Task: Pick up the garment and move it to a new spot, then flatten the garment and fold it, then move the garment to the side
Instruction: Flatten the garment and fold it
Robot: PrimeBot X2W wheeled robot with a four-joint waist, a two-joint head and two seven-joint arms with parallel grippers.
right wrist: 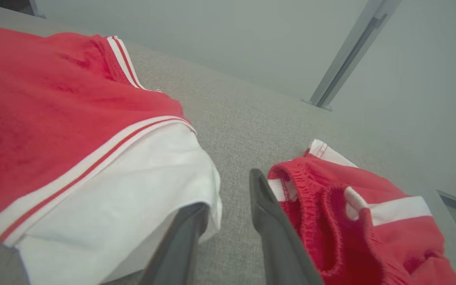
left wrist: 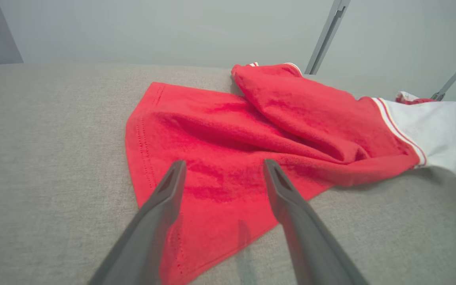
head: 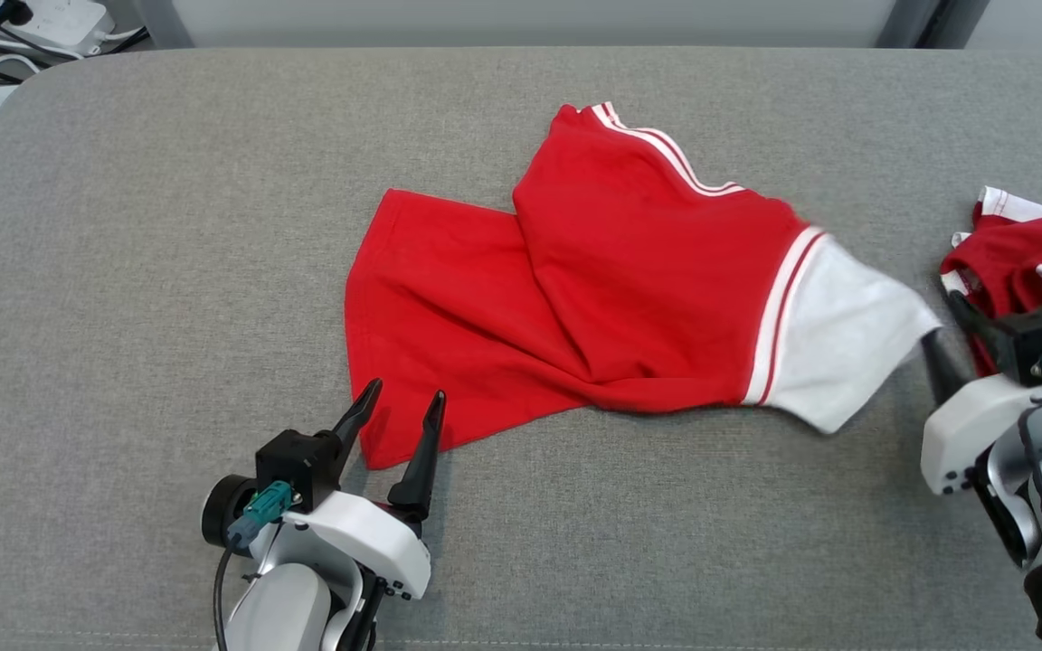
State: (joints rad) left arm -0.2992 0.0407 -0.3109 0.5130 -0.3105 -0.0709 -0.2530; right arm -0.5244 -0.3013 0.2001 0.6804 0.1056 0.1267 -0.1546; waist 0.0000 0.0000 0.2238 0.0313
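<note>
Red cotton shirt with a white sleeve [head: 629, 271] lies rumpled mid grey cloth bench [head: 123, 271]. Left end effector [head: 407, 390], fingers apart, should pinch the near corner; right end effector [head: 939, 315], also apart, the sleeve.

From the head we look down on the grey fabric table [head: 123, 271]. Both wrist cameras sit low and near, sharing the red shirt with white sleeve [left wrist: 251, 130].
</note>
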